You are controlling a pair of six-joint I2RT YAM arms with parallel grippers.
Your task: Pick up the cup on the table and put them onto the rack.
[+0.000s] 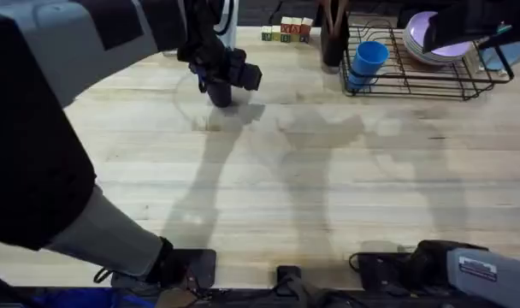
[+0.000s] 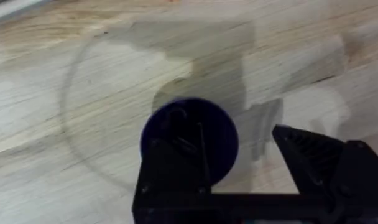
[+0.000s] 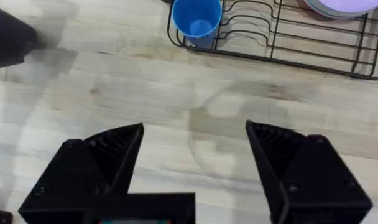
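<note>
A dark blue cup (image 2: 195, 127) stands upright on the wooden table just left of centre, partly hidden under my left gripper (image 1: 224, 84) in the overhead view. In the left wrist view the left gripper (image 2: 235, 149) is open. One finger (image 2: 173, 177) overlaps the cup's mouth and the other finger (image 2: 313, 155) stands clear of its side. A light blue cup (image 1: 368, 60) (image 3: 197, 18) sits at the left end of the black wire rack (image 1: 431, 84) (image 3: 288, 46). My right gripper (image 3: 195, 134) hangs open over bare table, short of the rack.
Purple plates (image 1: 431, 38) lean in the rack's right part. A dark holder (image 1: 333, 34) stands by the rack's left end. Small lettered wooden blocks (image 1: 286, 30) lie along the far edge. The left arm's upper part (image 1: 46, 128) looms large at the left.
</note>
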